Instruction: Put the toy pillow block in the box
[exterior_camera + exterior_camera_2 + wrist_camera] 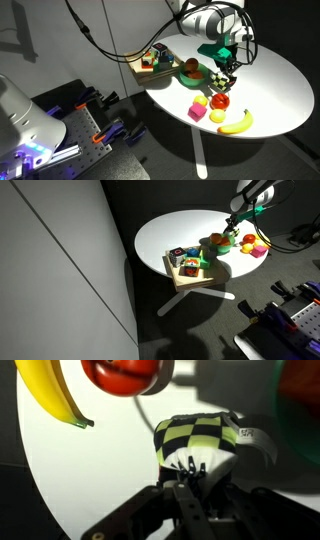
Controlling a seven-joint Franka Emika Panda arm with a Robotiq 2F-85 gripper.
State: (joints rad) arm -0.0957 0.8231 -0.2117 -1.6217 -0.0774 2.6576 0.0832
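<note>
Small toys (152,58) inside box (138,66); toy pillow block (200,438) outside it, pinched in gripper (186,465).

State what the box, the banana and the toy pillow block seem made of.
The box: probably wood, tan and matte. The banana: likely plastic, smooth and evenly yellow with sheen. The toy pillow block: perhaps soft fabric, its checkered face bulging; uncertain.
</note>
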